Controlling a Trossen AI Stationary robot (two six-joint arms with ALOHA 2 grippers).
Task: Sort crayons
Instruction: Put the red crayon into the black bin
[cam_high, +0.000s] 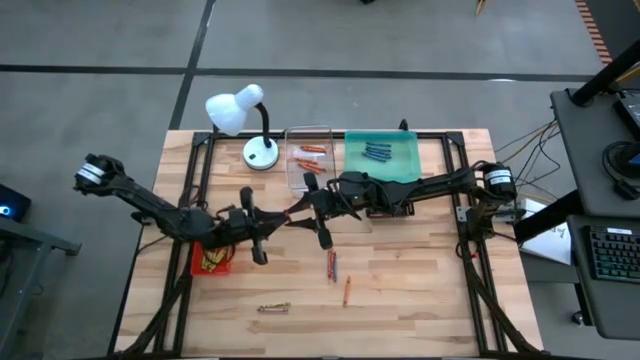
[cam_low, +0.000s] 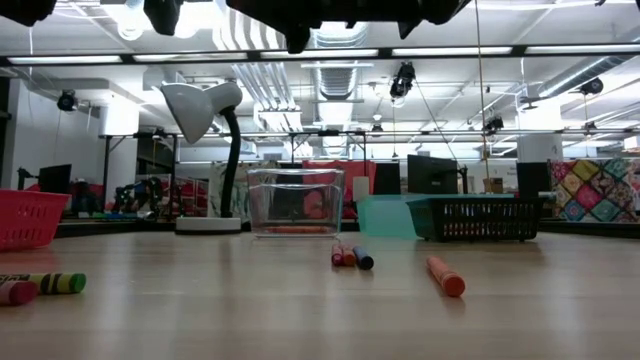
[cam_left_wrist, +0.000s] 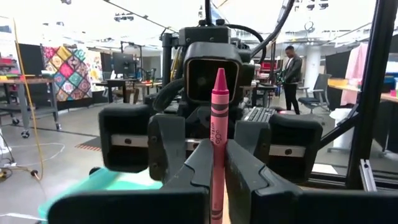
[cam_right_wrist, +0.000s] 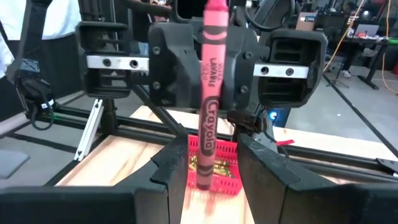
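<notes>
Left claw (cam_left_wrist: 217, 180) clenched on pink crayon (cam_left_wrist: 218, 134), its long axis upright between right claw's (cam_right_wrist: 208, 171) released fingers, mid-air above bench (cam_high: 400, 300).

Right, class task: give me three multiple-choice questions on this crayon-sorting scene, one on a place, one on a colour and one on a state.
1. Where do the blue crayons lie?
A red tray
B teal tray
C clear tray

2. What colour is the crayon held up between the two grippers?
A red
B yellow
C blue

3. How is the left gripper?
A open and empty
B shut on the crayon
C resting on the table

Key: 1 B, the blue crayons sit in the teal tray. 2 A, the raised crayon is red. 3 B, the left gripper pinches it.
</notes>
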